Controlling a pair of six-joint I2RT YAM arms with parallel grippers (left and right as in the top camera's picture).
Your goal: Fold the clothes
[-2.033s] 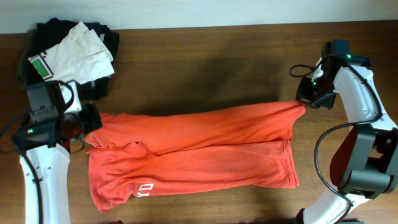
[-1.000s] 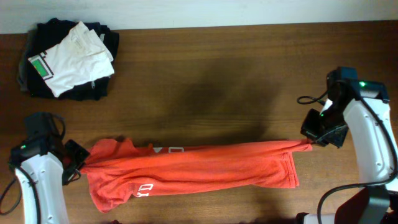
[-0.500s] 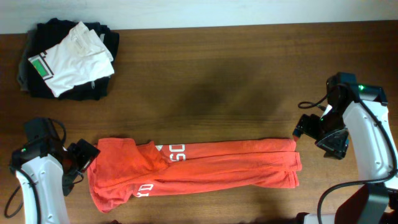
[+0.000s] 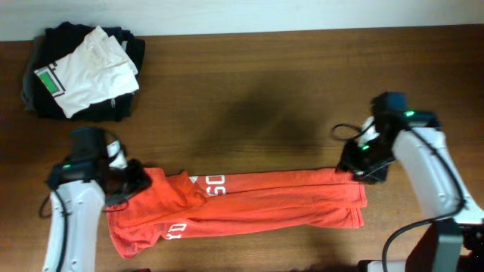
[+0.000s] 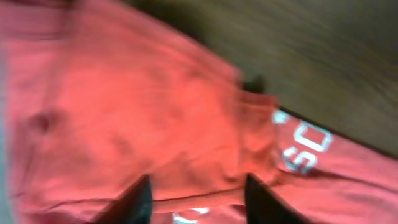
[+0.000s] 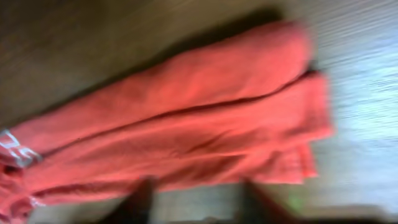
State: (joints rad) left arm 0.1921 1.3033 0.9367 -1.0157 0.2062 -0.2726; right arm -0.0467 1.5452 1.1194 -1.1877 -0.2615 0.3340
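The red-orange T-shirt (image 4: 242, 202) lies folded lengthwise into a long band across the front of the table, with white lettering showing near its left end. My left gripper (image 4: 130, 183) hovers over the shirt's left end, open and empty; its view shows the shirt (image 5: 137, 118) below the spread fingers (image 5: 198, 198). My right gripper (image 4: 355, 168) is at the shirt's right end, open and empty; its blurred view shows the folded hem (image 6: 205, 124) above the fingers (image 6: 200, 200).
A white garment with a green patch (image 4: 85, 69) lies on a pile of black folded garments (image 4: 125, 45) at the back left corner. Bare brown wood (image 4: 257, 98) stretches behind the shirt.
Both grippers laid the top edge down over the shirt, let go and opened. The left gripper moved right over the shirt's left end; the right moved left toward its right end.
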